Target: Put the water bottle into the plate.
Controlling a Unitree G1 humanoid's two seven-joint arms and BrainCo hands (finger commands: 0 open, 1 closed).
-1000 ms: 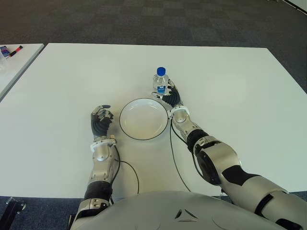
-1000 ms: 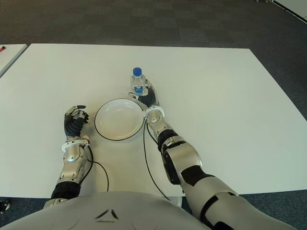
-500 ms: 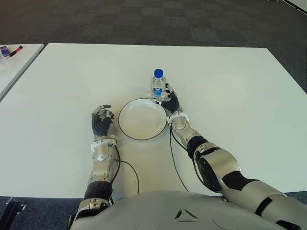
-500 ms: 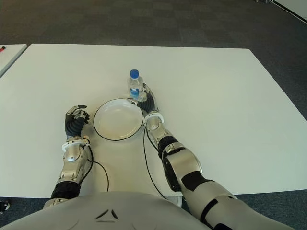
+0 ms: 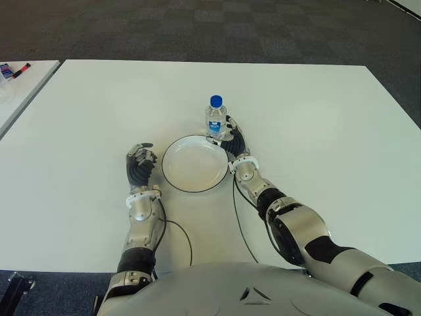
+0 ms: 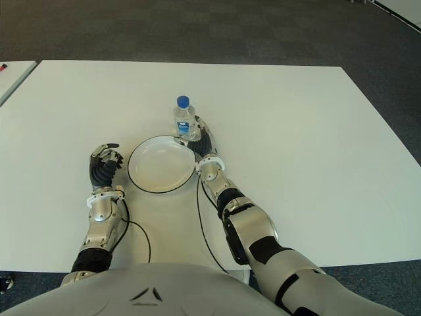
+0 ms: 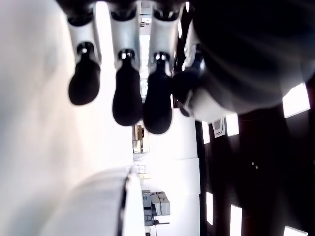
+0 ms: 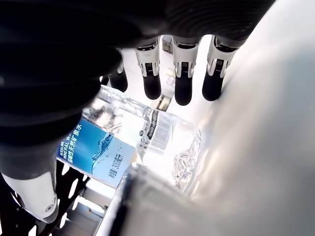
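Water bottle [image 5: 215, 116] — clear plastic, blue cap, blue label; upright on the white table [image 5: 316, 118], just beyond the plate's rim at about 1 o'clock, not in the plate. In the right wrist view its base shows beside the plate's edge.

Right hand [image 5: 230, 136] — at the bottle's 4 o'clock side, close against its lower body. In the right wrist view the fingers [image 8: 180, 91] hang extended past the bottle and the thumb lies on its other side, so the bottle sits between them; fingers apart, not clamped on it. Whether any pad touches the plastic cannot be told.

Plate [image 5: 172, 176] — round, white, thin dark rim, holding nothing; on the table between the two hands.

Left hand [image 5: 140, 164] — idle, at the plate's 9 o'clock, just beside the rim. Fingers [image 7: 127, 101] curled together, holding nothing.

Cables [image 5: 239, 220] — thin, dark, running along the table from each wrist toward the body.

Second table [image 5: 20, 89] — at 10 o'clock, with small items [image 5: 14, 69] at its far edge, too small to identify.
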